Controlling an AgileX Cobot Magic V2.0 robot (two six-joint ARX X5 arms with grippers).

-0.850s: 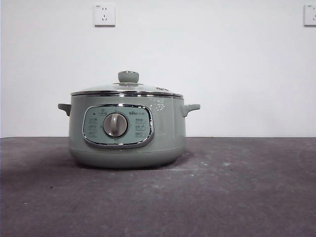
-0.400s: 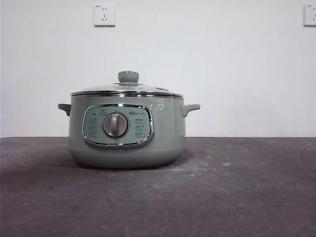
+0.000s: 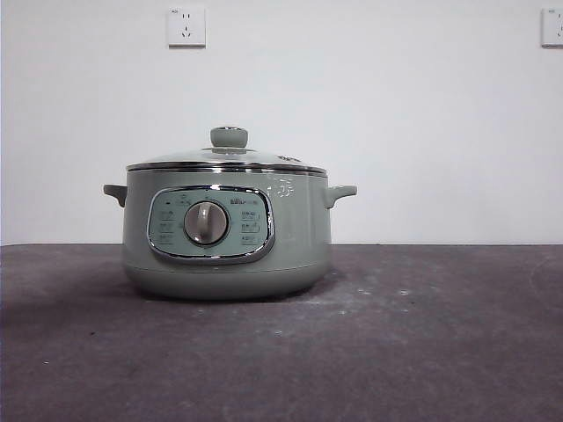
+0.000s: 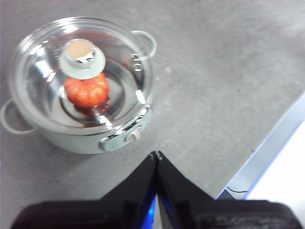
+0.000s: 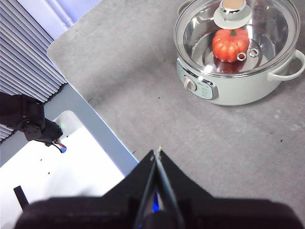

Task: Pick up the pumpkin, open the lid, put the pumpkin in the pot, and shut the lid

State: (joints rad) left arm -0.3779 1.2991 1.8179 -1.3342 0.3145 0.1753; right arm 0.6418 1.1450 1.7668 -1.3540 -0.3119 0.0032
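The sage-green pot (image 3: 227, 233) stands on the grey table with its dial facing the front camera. Its glass lid (image 3: 227, 158) sits shut on the rim, green knob (image 3: 229, 136) on top. Through the glass both wrist views show the orange pumpkin (image 4: 86, 90) (image 5: 230, 44) lying inside the pot (image 4: 76, 138) (image 5: 238, 86). My left gripper (image 4: 156, 155) hangs high above the table, shut and empty, well off to one side of the pot. On the other side, the right gripper (image 5: 157, 150) is also raised, shut and empty. Neither arm shows in the front view.
The grey table (image 3: 396, 352) ends at an edge near each gripper (image 4: 267, 148) (image 5: 95, 119). A white surface with a small black device (image 5: 33, 126) lies beyond the edge on the right arm's side. Two wall sockets (image 3: 186, 26) sit on the white wall.
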